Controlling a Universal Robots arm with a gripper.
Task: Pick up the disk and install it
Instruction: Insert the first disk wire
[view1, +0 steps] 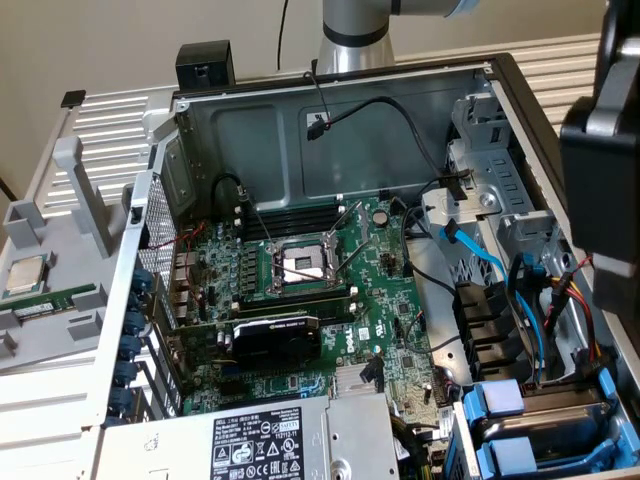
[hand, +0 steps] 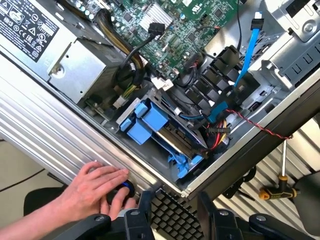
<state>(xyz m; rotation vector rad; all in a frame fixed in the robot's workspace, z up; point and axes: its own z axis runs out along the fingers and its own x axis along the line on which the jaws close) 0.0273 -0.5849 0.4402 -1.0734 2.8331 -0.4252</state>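
Two blue plastic carriers (hand: 147, 120) sit side by side in the drive cage at a corner of the open computer case. A silver drive edge (hand: 175, 139) shows in one of them. I cannot tell which of the two holds the disk. The exterior view shows the same blue carriers (view1: 515, 430) at the lower right of the case. My gripper (hand: 175, 212) hovers outside the case wall, above and apart from the cage. It is open, with nothing between its black fingers (hand: 145, 207).
A person's hand (hand: 92, 185) holds a black knob with a blue ring outside the case, close to my fingers. A screwdriver (hand: 280, 192) lies outside the case. Blue and black cables (hand: 247, 60) run beside the cage. A small silver processor chip (view1: 25, 275) lies on the grey tray.
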